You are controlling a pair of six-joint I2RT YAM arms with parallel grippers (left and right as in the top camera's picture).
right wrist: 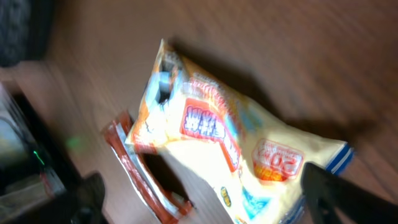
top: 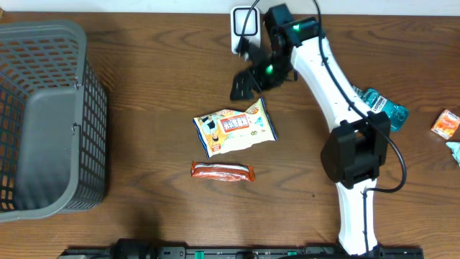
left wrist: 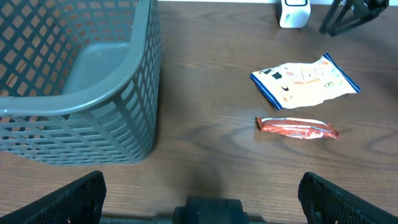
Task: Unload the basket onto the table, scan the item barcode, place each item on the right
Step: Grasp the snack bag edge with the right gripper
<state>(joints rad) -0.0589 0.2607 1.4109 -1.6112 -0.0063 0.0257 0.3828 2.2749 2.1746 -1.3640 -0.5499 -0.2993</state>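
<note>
A white and yellow snack bag [top: 233, 128] with blue ends lies flat on the wooden table, also seen in the left wrist view [left wrist: 305, 82]. My right gripper [top: 253, 80] hovers just behind it, open, holding nothing. In the blurred right wrist view the snack bag [right wrist: 236, 143] lies below and between the spread fingers [right wrist: 339, 196]. A white barcode scanner [top: 243, 29] stands at the table's back edge beside that gripper. My left gripper [left wrist: 202, 196] stays high at the front edge, open and empty.
A red wrapped bar [top: 223, 171] lies just in front of the snack bag. A big grey mesh basket [top: 93, 122] fills the left side. A teal bottle [top: 386, 108] and an orange packet [top: 447, 124] lie at the right, near the right arm's base.
</note>
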